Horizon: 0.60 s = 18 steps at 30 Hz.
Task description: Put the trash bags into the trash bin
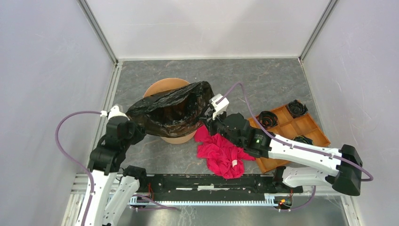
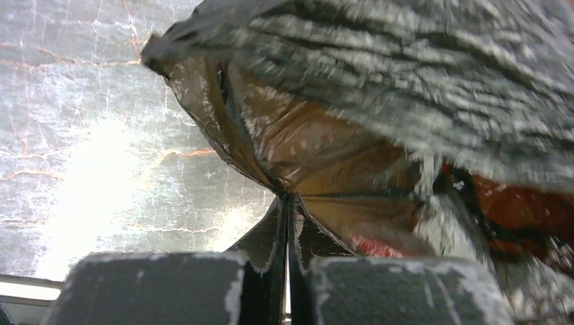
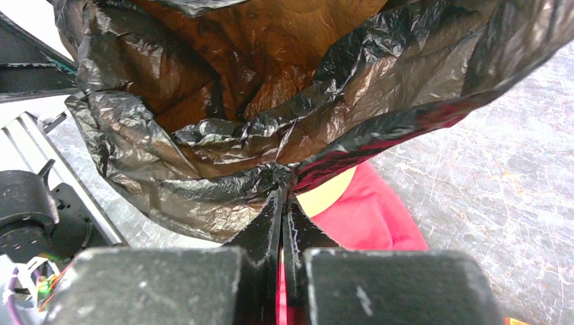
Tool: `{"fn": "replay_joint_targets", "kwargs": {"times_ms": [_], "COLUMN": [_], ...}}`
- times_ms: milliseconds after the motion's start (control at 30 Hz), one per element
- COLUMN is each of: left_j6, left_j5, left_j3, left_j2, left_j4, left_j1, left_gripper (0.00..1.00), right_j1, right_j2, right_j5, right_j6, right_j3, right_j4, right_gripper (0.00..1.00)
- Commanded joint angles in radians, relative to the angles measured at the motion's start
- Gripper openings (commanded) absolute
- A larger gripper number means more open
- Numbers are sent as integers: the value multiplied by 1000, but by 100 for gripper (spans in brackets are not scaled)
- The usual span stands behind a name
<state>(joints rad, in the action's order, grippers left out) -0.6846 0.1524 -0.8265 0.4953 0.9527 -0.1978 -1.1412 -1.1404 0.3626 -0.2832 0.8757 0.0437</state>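
The glossy black trash bag (image 1: 171, 107) hangs stretched open over the round orange-tan trash bin (image 1: 165, 86), covering most of its mouth. My left gripper (image 1: 133, 113) is shut on the bag's left edge; the left wrist view shows the film (image 2: 318, 145) pinched at the gripper tips (image 2: 287, 198). My right gripper (image 1: 208, 117) is shut on the bag's right edge; the right wrist view shows the crinkled bag (image 3: 223, 122) pinched at the tips (image 3: 285, 184). The bin's near wall (image 1: 179, 139) shows below the bag.
A red-pink cloth (image 1: 220, 150) lies crumpled on the table just right of the bin, under my right arm; it also shows in the right wrist view (image 3: 365, 210). An orange-brown compartment tray (image 1: 287, 127) with black round items sits at the right. Walls enclose the table.
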Motion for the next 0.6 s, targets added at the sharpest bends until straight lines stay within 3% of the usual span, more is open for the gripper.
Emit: {"fn": "replay_joint_targets", "kwargs": {"times_ms": [0, 200, 267, 333, 433, 500, 567], "left_j6": [-88, -116, -143, -157, -156, -152, -154], "left_j5": [43, 170, 232, 260, 263, 255, 248], "left_j3": [23, 77, 56, 23, -16, -47, -93], "left_j2": [88, 126, 144, 155, 123, 79, 28], "left_j4": [-95, -227, -172, -109, -39, 6, 55], "left_j1": [3, 3, 3, 3, 3, 3, 3], "left_gripper": [2, 4, 9, 22, 67, 79, 81], "right_j1": [17, 119, 176, 228, 248, 247, 247], "right_j2": [-31, -77, -81, -78, -66, -40, -2], "right_j5": [26, -114, -184, -265, -313, -325, -335], "right_j6": [61, 98, 98, 94, 104, 112, 125], "right_j3": [-47, -92, -96, -86, -42, -32, -42], "right_j4": [160, 282, 280, 261, 176, 114, 62], "right_gripper": [0, 2, 18, 33, 44, 52, 58]}}
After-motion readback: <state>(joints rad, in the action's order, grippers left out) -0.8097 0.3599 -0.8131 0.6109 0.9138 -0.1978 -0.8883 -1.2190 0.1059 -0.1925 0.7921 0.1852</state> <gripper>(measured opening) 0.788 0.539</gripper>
